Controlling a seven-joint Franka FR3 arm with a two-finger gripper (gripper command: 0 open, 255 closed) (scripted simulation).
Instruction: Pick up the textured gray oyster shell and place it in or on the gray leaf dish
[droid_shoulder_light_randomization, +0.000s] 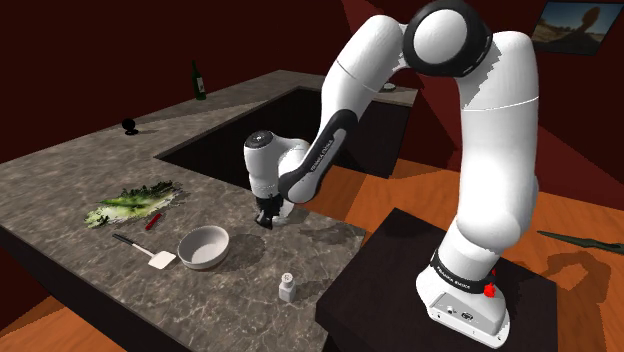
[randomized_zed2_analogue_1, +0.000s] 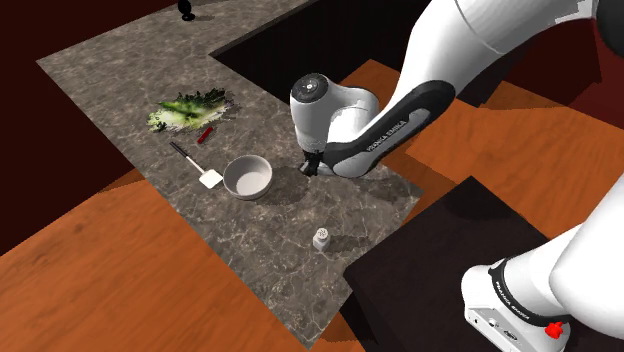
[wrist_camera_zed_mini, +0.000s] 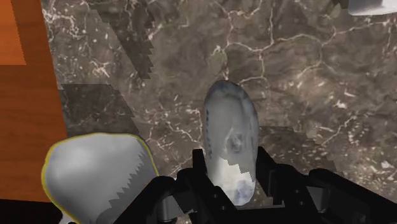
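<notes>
While the white arm bends low over the dark, veined stone tabletop (droid_shoulder_light_randomization: 80, 170), its black gripper (droid_shoulder_light_randomization: 268, 217) stands with its tips down at the surface, near the edge that faces the black box stand (droid_shoulder_light_randomization: 390, 285). Seen from the wrist, the gripper pinches the near end of a pale gray, rough, elongated oyster shell (wrist_camera_zed_mini: 230, 124). One black finger (wrist_camera_zed_mini: 200, 167) lies against each long side, and the rest of the shell reaches out ahead of them over the stone. Whether the shell rests on the tabletop or hangs just clear of it, I cannot tell.

In the shoulder view, a round off-white bowl (droid_shoulder_light_randomization: 203, 248) sits at 8 o'clock from the gripper, near it but apart. At 9 o'clock from the bowl lies a spatula (droid_shoulder_light_randomization: 140, 250) with a dark handle and a white blade, the blade end just beside the bowl. The flat, green-and-pale leafy vegetable (droid_shoulder_light_randomization: 130, 205) lies at 9 o'clock from the gripper, well apart from it and beyond the bowl. A small red object (droid_shoulder_light_randomization: 153, 221) lies between the leafy vegetable and the spatula's handle. A small white shaker (droid_shoulder_light_randomization: 287, 289) stands upright at 6 o'clock from the gripper, close to the tabletop's near edge. A dark green bottle (droid_shoulder_light_randomization: 198, 80) stands far off at 11 o'clock.

In the second exterior view, the leafy vegetable lies at 10 o'clock from the gripper and the bowl at 9 o'clock.
</notes>
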